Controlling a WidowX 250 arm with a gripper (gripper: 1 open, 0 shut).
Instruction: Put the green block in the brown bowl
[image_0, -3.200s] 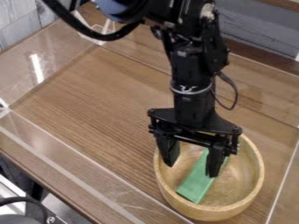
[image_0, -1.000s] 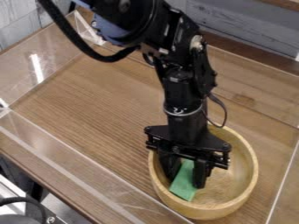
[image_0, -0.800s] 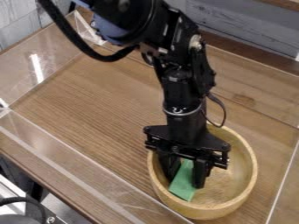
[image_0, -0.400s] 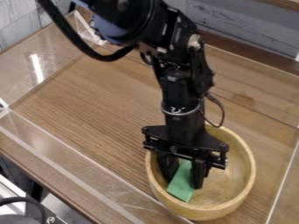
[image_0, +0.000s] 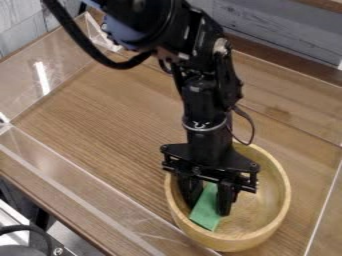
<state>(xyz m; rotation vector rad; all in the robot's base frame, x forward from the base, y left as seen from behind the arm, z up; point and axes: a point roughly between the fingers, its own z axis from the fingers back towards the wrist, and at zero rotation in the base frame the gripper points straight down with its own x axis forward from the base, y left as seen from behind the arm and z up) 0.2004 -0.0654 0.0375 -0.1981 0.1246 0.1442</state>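
The brown bowl (image_0: 254, 234) sits on the wooden table at the lower right. Inside it lies the green block (image_0: 205, 215), tilted, its lower end near the bowl's front-left wall. My gripper (image_0: 214, 198) points down into the bowl, and its black fingers (image_0: 198, 190) stand close together on either side of the block's upper end, shut on it. That upper end is hidden between the fingers.
The black arm (image_0: 201, 90) rises from the bowl toward the upper left, with a cable (image_0: 251, 125) looping at its right. A clear plastic wall (image_0: 34, 150) runs along the table's left and front edges. Bare wooden tabletop (image_0: 94, 110) spreads left of the bowl.
Since the earliest frame my gripper has sunk lower in the bowl and its jaws have narrowed onto the green block. Over the last second the bowl has crept slightly left.
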